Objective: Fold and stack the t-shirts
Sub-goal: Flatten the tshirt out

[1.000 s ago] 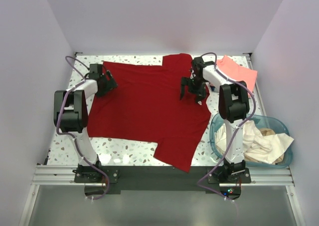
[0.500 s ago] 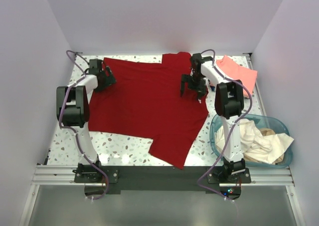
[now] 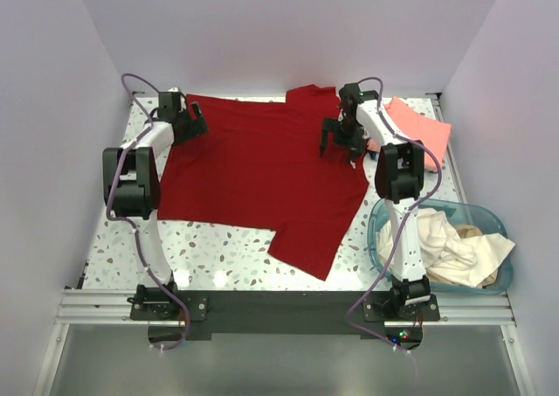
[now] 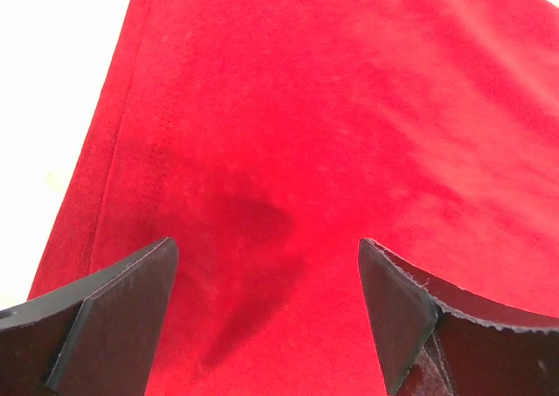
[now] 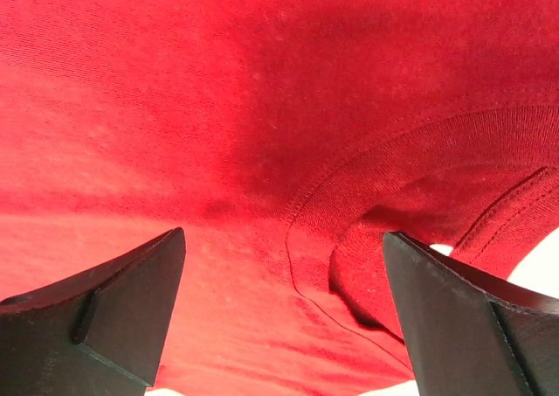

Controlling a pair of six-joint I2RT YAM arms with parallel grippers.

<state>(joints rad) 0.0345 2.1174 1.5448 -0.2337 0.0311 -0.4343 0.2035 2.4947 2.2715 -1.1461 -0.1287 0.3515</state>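
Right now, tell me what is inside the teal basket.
Crumpled cream-white t-shirts fill the basket, with a tan patch showing near its far rim. Anything beneath them is covered.

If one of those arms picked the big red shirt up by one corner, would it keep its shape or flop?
Probably flop: the red shirt lies limp and flat on the table, its neckline rumpled into soft folds. It looks thin, so likely light. Pushed, its matte knit would probably bunch up rather than slide whole.
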